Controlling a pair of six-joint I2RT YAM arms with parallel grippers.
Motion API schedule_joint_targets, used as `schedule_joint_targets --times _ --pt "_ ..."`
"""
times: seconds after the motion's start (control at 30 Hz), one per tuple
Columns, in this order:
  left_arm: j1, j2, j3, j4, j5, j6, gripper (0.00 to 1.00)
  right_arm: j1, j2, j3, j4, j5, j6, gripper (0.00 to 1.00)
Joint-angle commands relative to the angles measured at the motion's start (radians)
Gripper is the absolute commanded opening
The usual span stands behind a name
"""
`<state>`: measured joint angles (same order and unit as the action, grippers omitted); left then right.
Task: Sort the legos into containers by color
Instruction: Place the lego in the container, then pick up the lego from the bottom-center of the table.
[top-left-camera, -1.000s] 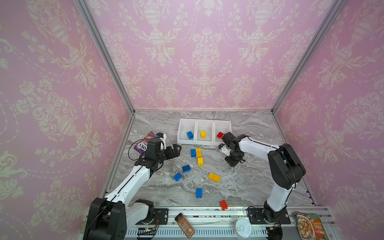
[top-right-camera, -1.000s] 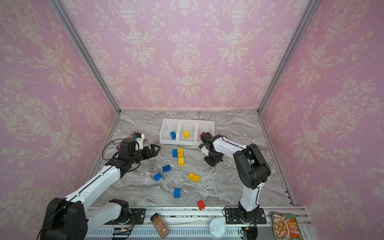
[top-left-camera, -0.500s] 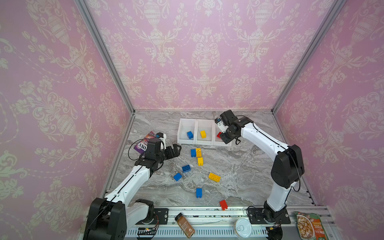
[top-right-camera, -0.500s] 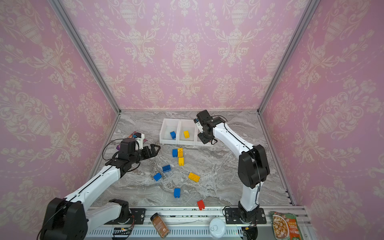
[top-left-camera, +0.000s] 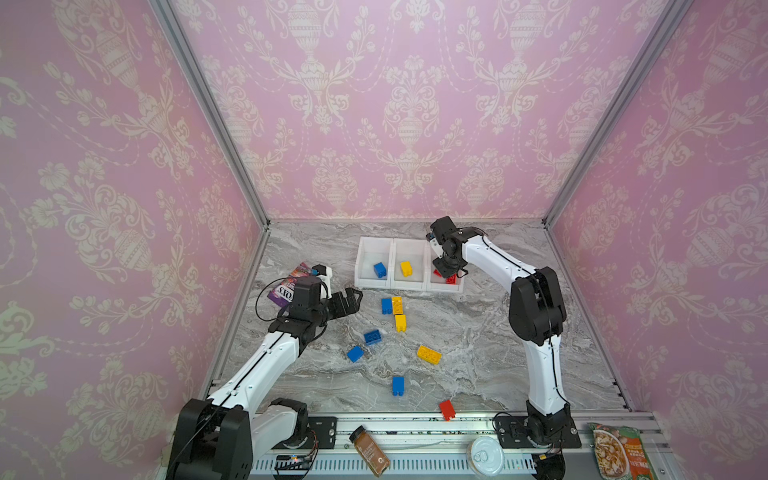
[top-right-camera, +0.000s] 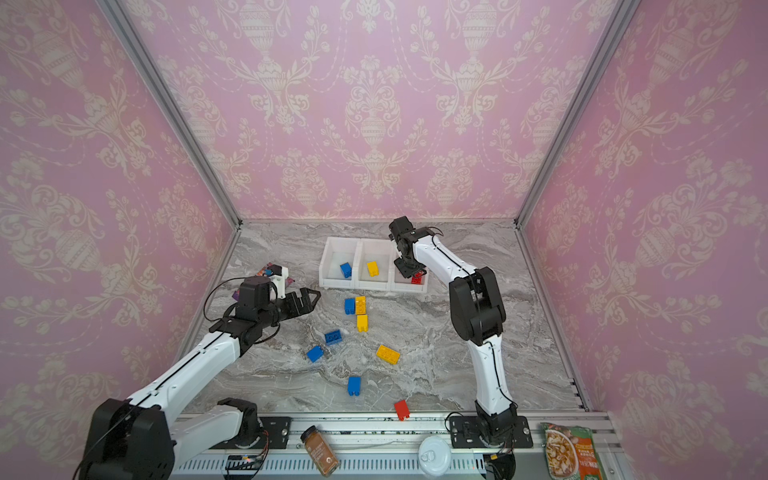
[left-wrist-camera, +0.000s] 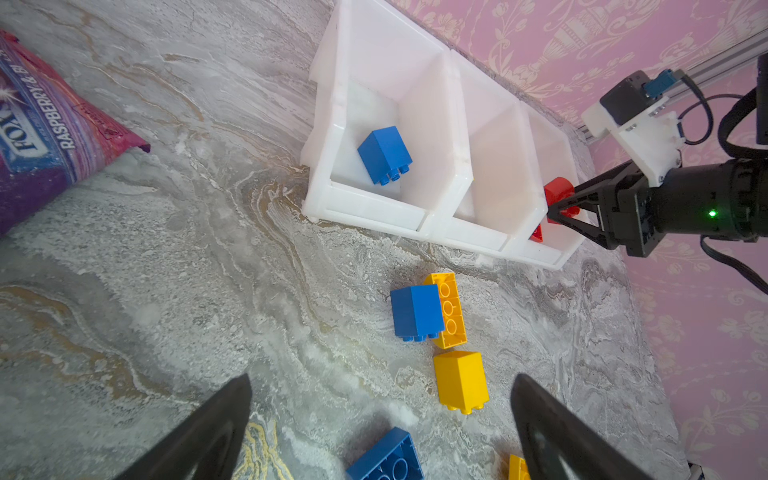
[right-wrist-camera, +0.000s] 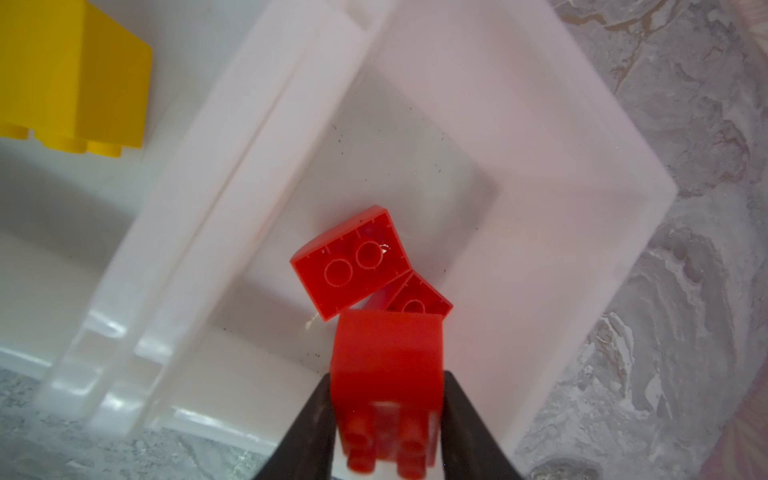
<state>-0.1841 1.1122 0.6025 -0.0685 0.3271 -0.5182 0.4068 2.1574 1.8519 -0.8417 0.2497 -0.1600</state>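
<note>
Red brick (right-wrist-camera: 386, 349) at right end effector (right-wrist-camera: 387, 378) | wrist views: clear | top views: obscured

legos (top-left-camera: 429, 354): blue, yellow, red | containers (top-left-camera: 409, 285): white | table (top-left-camera: 478, 332): grey marble

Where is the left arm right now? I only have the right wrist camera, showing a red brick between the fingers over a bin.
Observer: The left gripper hovers open above the table, near the bins' opposite end, holding nothing.
Operator: What's in that opposite end bin? It's outside my picture.
Observer: The end bin holds a single blue brick.
Operator: How much is left loose on the table?
Observer: Eight pieces: four loose blue bricks, three loose yellow bricks and one loose red brick near the front rail. That doesn't count the red brick in your right gripper.
</note>
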Motion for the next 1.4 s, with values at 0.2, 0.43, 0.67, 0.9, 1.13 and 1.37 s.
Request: schedule_joint_targets --times 0.2,0.43,0.67,0.9,1.13,1.37 --pt "0.010 -0.005 -0.007 -0.011 -0.015 0.004 0.99 -0.003 -0.053 -0.010 0.013 0.015 0.048 0.69" --pt "0.010 0.008 -0.002 -0.010 -0.013 0.004 0.99 0.015 -0.153 -0.072 -0.001 -0.042 0.055 0.76" --pt "0.009 0.008 -0.004 -0.009 -0.010 0.003 0.99 0.064 -0.309 -0.232 -0.005 -0.129 0.080 0.85" --pt "0.009 0.017 -0.005 -0.010 -0.007 0.002 0.99 0.156 -0.488 -0.456 0.015 -0.206 0.100 0.90" --pt "0.008 0.016 -0.004 -0.017 -0.015 0.004 0.99 0.276 -0.575 -0.642 -0.032 -0.248 0.294 0.91" --pt "0.009 0.031 0.001 -0.013 -0.005 0.003 0.99 0.404 -0.638 -0.798 -0.048 -0.260 0.546 0.95"
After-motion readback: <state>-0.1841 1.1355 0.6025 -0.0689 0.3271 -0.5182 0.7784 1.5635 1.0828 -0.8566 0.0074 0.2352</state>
